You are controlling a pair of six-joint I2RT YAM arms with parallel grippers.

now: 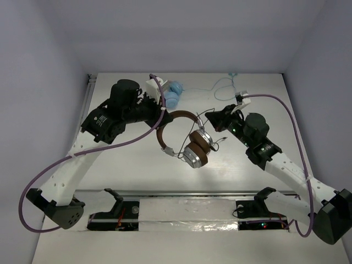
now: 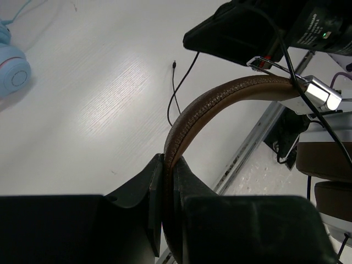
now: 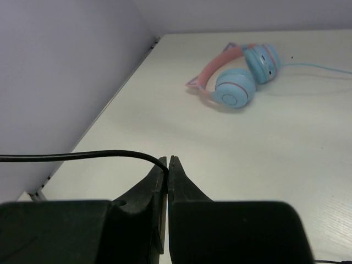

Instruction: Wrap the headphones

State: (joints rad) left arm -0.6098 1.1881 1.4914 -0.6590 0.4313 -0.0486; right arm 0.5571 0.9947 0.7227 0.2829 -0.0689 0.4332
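Note:
The headphones (image 1: 190, 144), with brown headband (image 2: 220, 96), brown ear pads and silver earcups, hang above the table's middle. My left gripper (image 1: 163, 116) is shut on the headband, which is pinched between its jaws in the left wrist view, gripper (image 2: 169, 159). The earcups (image 1: 198, 149) dangle toward the near side. My right gripper (image 1: 210, 117) is just right of the headband and shut on the thin black cable (image 3: 82, 155), which leaves its fingertips to the left in the right wrist view, gripper (image 3: 167, 160). A loose length of cable with its plug (image 2: 174, 65) trails over the table.
Light blue and pink headphones (image 1: 171, 94) lie at the back of the table, their light blue cable (image 1: 223, 88) curling to the right. Walls close in the left, back and right. A metal rail (image 1: 187, 193) runs along the near edge.

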